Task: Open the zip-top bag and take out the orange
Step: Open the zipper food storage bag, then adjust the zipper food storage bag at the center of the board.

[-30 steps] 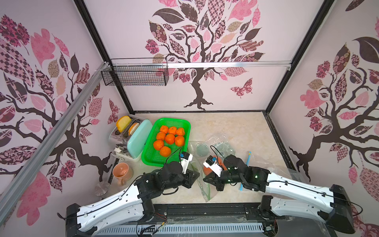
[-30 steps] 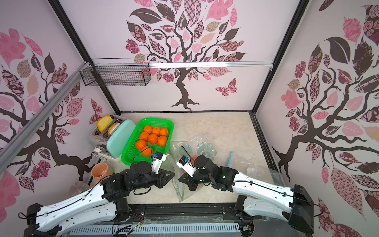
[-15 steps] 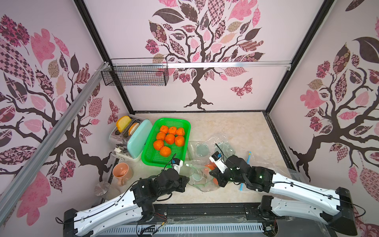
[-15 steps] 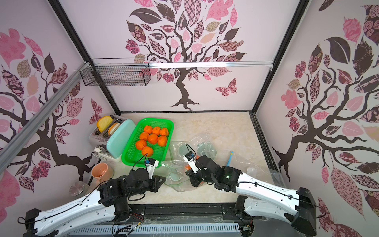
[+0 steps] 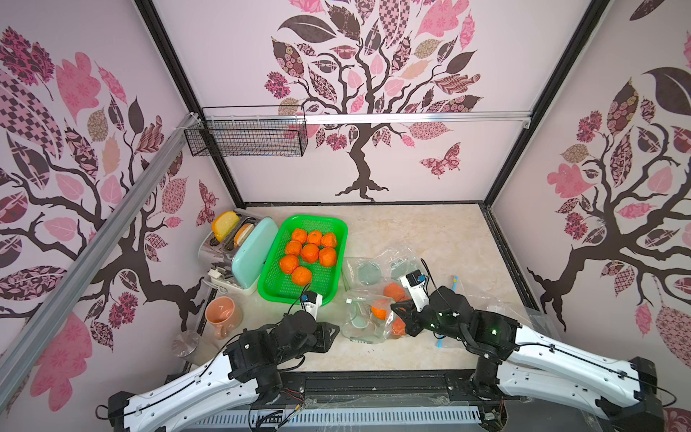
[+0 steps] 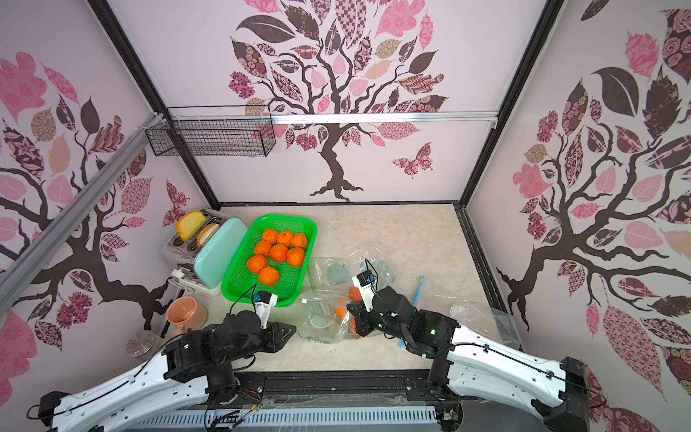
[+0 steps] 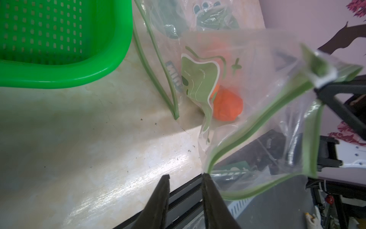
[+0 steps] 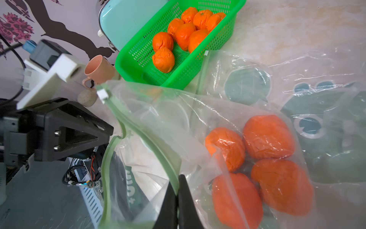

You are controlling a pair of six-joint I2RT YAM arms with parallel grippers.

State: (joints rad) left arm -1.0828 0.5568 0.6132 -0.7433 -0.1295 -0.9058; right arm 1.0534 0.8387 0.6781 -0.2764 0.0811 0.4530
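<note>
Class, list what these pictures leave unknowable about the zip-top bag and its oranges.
- Orange count: in both top views the right gripper and creased plastic cover the oranges; the right wrist view shows four, more may lie beneath.
- Whether the left gripper touches the zip-top bag: its corner meets one fingertip, blurred, left wrist view.

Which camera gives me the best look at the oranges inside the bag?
Right wrist: four oranges fill the near view, sharp through the clear zip-top bag. Left wrist shows only one clearly, partly behind the bag's print. Both top views show them small, partly hidden by the right gripper.
</note>
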